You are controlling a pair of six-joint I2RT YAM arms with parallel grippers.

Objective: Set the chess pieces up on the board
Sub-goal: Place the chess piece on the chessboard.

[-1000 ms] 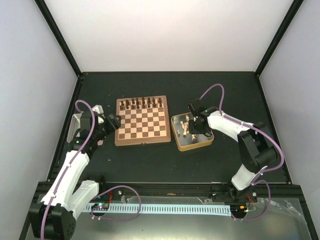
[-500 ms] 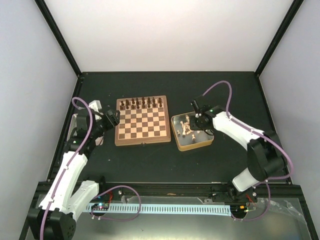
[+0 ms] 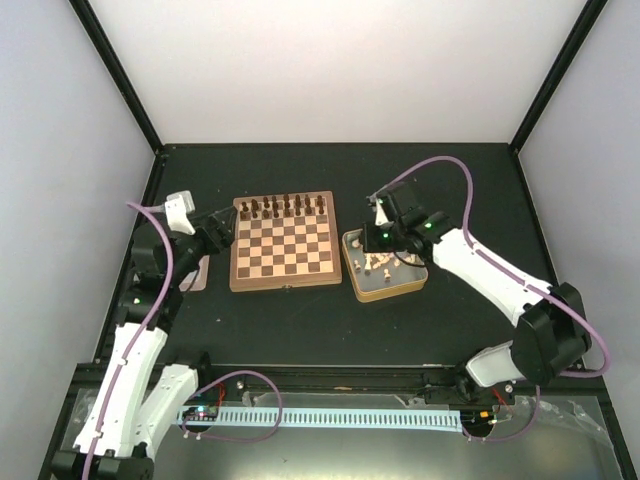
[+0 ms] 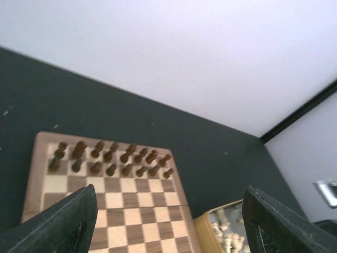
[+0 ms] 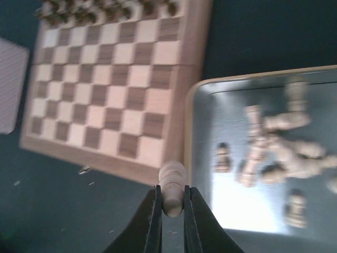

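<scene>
From above: since a second ago the right fingers (image 3: 379,238) have swung to the board-side edge of the tin (image 3: 392,292). Left wrist: left fingers (image 4: 63,226) spread wide, empty, facing the board (image 4: 131,211). Right wrist: right fingers (image 5: 151,221) clamp a pale pawn (image 5: 172,179) above the tin rim, beside the board.

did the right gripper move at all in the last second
Yes. The right gripper, shut on a pale chess piece, has shifted left across the tin, from over its middle toward the edge nearest the board.
</scene>
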